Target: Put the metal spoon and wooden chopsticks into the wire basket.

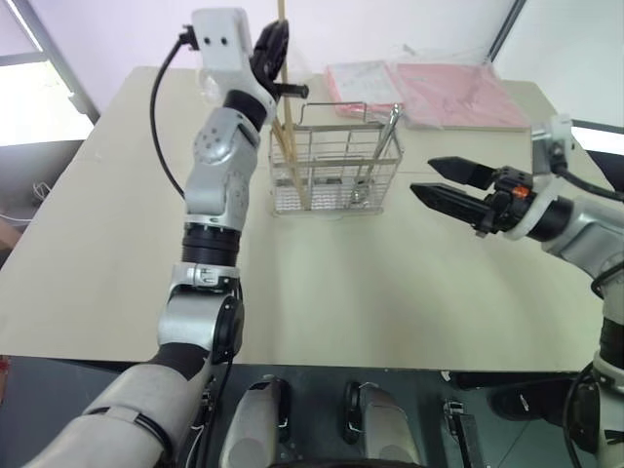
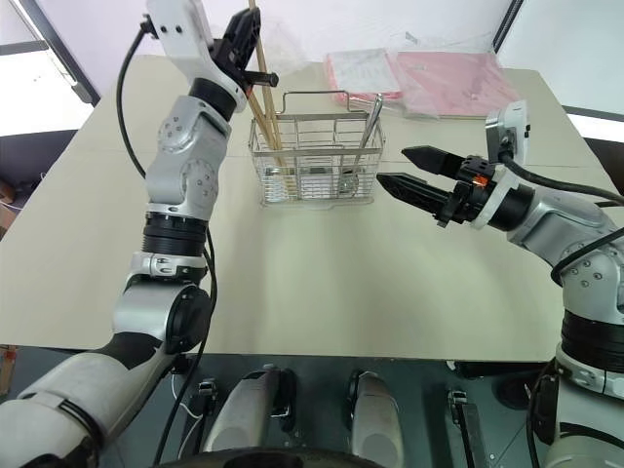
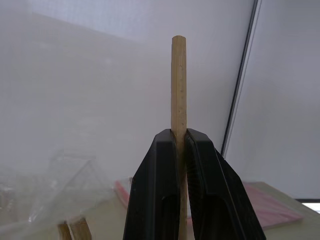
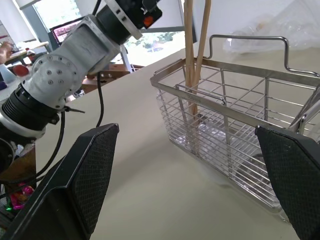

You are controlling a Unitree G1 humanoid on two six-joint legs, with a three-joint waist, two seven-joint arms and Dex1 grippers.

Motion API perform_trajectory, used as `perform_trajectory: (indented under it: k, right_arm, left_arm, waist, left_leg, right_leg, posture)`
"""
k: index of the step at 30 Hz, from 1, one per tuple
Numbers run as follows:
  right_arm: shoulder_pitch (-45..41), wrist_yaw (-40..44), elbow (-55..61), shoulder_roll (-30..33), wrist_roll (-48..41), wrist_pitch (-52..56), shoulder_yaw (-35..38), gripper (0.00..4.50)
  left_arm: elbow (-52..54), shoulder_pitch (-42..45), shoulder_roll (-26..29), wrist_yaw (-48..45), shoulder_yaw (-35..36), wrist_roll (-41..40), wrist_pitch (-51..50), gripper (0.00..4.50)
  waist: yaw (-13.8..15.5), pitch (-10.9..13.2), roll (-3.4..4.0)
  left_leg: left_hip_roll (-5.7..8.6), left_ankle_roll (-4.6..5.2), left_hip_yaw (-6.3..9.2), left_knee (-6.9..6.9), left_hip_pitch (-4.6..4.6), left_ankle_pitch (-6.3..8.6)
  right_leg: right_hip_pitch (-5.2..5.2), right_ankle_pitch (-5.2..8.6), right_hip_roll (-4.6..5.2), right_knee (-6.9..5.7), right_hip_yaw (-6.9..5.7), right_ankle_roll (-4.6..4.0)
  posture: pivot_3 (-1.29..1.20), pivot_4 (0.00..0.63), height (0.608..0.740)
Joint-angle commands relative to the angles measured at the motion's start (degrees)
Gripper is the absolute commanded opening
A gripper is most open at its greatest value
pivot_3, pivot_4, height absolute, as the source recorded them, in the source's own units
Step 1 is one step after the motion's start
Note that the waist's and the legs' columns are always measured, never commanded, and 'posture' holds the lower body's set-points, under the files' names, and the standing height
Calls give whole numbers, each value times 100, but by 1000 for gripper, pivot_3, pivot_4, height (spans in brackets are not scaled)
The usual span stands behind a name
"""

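The wire basket (image 1: 336, 156) stands at the middle back of the table. The metal spoon (image 1: 375, 161) leans inside its right end, handle up. The wooden chopsticks (image 1: 285, 146) stand upright in its left end. My left gripper (image 1: 276, 44) is raised above that end and shut on the upper part of one chopstick (image 3: 178, 85), whose top sticks out past the fingertips. My right gripper (image 1: 420, 176) hovers open to the right of the basket and points at it. Its two fingers (image 4: 75, 185) frame the basket (image 4: 235, 145) with nothing between them.
Pink folders in clear sleeves (image 1: 458, 93) lie behind the basket at the back right. A crumpled clear plastic bag (image 1: 210, 88) lies at the back left, behind my left arm. Bare tabletop (image 1: 370, 292) stretches from the basket to the near edge.
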State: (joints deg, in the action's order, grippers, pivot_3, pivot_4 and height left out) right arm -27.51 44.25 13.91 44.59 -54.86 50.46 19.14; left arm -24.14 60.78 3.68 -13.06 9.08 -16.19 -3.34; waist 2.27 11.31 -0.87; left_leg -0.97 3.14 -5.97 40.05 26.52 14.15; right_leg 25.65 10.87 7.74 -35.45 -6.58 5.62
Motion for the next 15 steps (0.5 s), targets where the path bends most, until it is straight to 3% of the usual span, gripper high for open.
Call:
perform_trajectory:
  k: [1,6,7,8,12,15]
  right_arm:
    - [-31,-39,191,126,-103,-35,244,4500]
    - [18,-10,158,142,-9,-123,213,4500]
    - [24,35,105,167,73,-186,187,4500]
    - [32,66,74,184,127,-230,172,4500]
    - [-91,292,-274,321,399,-427,97,4500]
    - [-190,635,-694,538,748,-710,-42,4500]
  left_arm:
    - [185,-1,-75,-81,-96,8,149,1645]
    - [824,-138,-20,-62,-32,-253,-416,4176]
    - [1134,-139,130,-92,63,-460,-821,4415]
    - [1373,-146,242,-108,130,-610,-1128,4415]
    - [2215,-87,1601,-769,384,-1255,-2583,4415]
    - [2506,-323,3194,-2018,471,-1660,-3480,4415]
  waist:
    - [3,0,0]
    - [-6,0,0]
    - [-6,0,0]
    - [-11,0,1]
    - [-92,0,5]
    - [-159,0,7]
  left_leg:
    - [0,0,1,0,0,0]
    - [-1,1,1,0,0,1]
    - [-2,1,2,0,0,1]
    - [-2,1,2,0,0,1]
    - [-8,-1,0,-3,-3,0]
    - [-7,-8,1,-5,-4,-4]
  right_leg:
    - [0,0,0,0,0,0]
    - [0,0,0,-1,0,0]
    - [0,0,-1,-1,0,0]
    - [1,0,-1,-2,0,0]
    - [4,0,-8,-7,1,0]
    - [7,1,-8,-19,0,-1]
  posture:
    - [0,150,699]
    - [0,150,699]
    - [0,150,699]
    - [0,150,699]
    - [0,150,699]
    - [0,150,699]
